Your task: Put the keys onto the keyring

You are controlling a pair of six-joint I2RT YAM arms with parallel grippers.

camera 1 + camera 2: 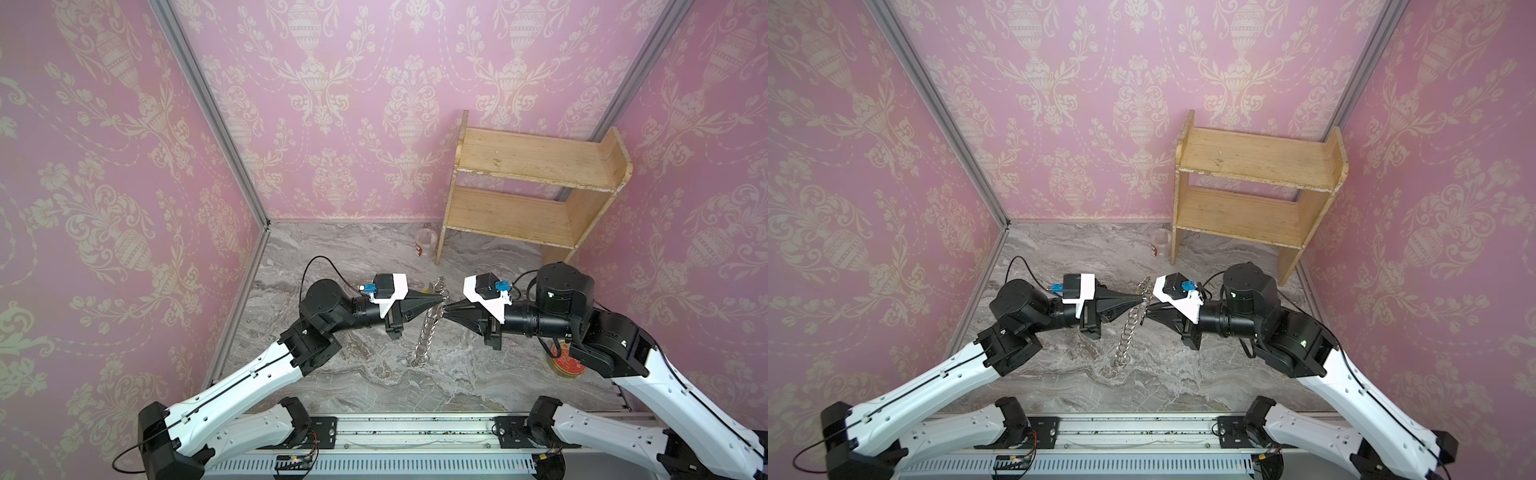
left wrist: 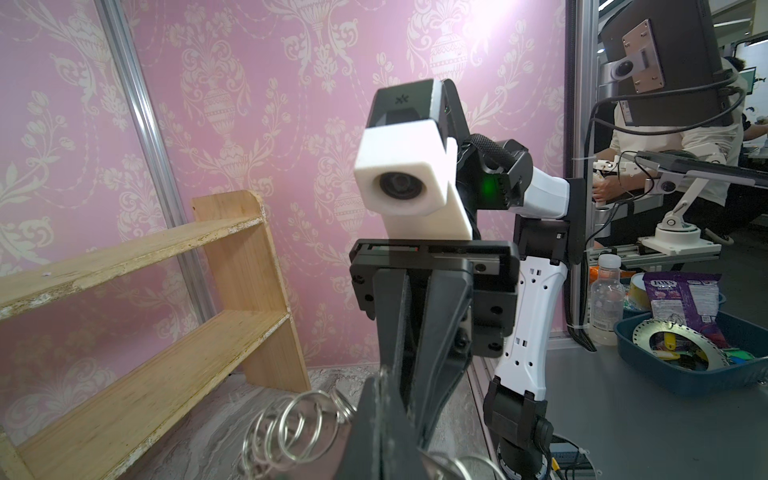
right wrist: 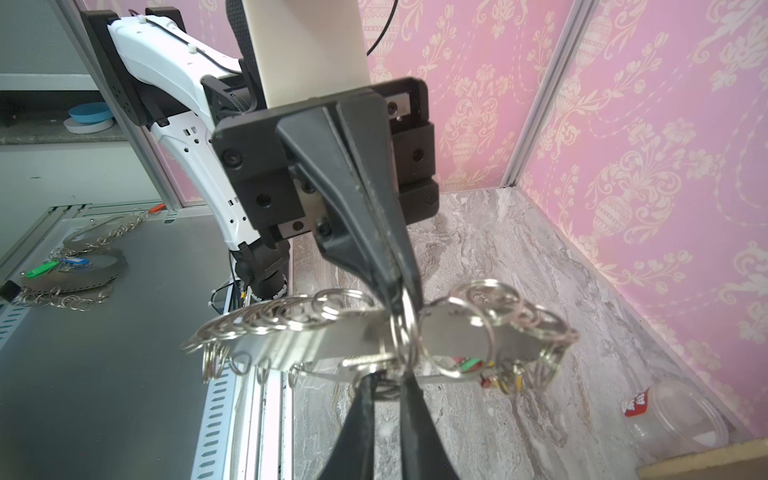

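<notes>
Keys [image 3: 469, 365] barely visible behind keyring [image 3: 401, 332]

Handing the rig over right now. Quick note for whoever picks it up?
Left gripper: shut on a ring of the keyring, which is held up above mid-table.
Right gripper: tips at the same ring; can't tell whether it grips.
Keys: coloured tags on the table below the keyring; can't tell whether any are threaded.
Done: keyring raised between both grippers.
Left: check each key is on a ring and thread any that aren't.
</notes>
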